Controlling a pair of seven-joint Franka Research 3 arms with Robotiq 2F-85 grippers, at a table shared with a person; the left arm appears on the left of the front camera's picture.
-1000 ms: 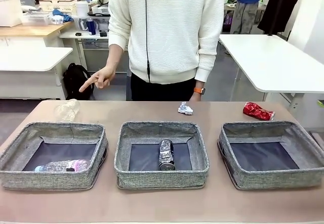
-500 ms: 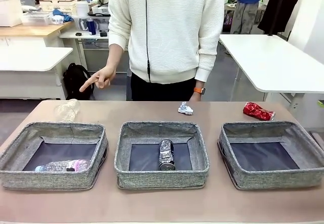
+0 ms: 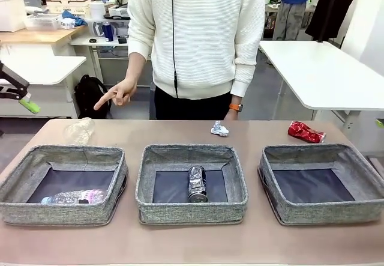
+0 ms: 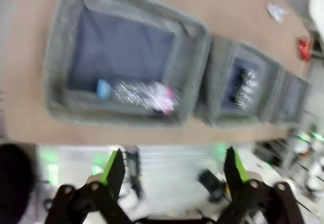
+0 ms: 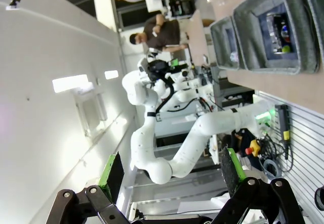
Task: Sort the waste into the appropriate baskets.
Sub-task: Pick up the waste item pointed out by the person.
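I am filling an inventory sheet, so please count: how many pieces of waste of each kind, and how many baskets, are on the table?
Crushed cans: 2 (dark blue-silver can, red can)
Clear plastic bottle: 1
Clear plastic cup: 1
Crumpled white paper wad: 1
Grey woven baskets: 3 (left basket, middle basket, right basket)
Total: 8

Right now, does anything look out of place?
Yes. Three things lie on the table beyond the baskets, not in them: a clear plastic cup, a crumpled paper wad and a crushed red can.
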